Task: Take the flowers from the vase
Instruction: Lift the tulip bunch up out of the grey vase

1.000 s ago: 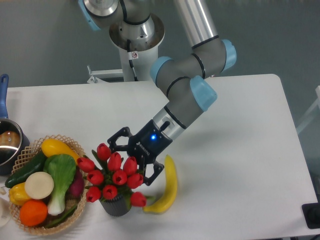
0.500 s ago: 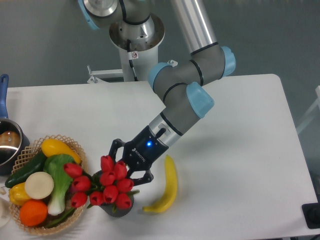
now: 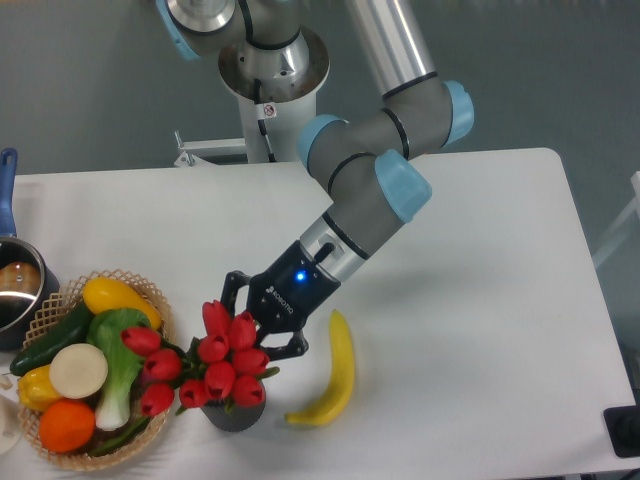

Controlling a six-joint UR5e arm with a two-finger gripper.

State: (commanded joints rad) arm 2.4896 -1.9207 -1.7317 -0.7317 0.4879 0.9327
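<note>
The UR5e arm (image 3: 375, 170) is built of silver-grey metal tubes and darker grey joint housings, each joint closed by a rounded light-blue cap. Its round silver base (image 3: 272, 62) stands behind the tabletop (image 3: 480, 300) and carries a small white sticker with a red mark. Below the last blue cap, a silver wrist ring leads into the black gripper (image 3: 262, 318), which shows white lettering and a small glowing blue light. The fingers (image 3: 233, 293) are black with open, angular link frames.

A white table (image 3: 480, 260) (rounded corners) stands against a grey-blue wall (image 3: 80, 80).
</note>
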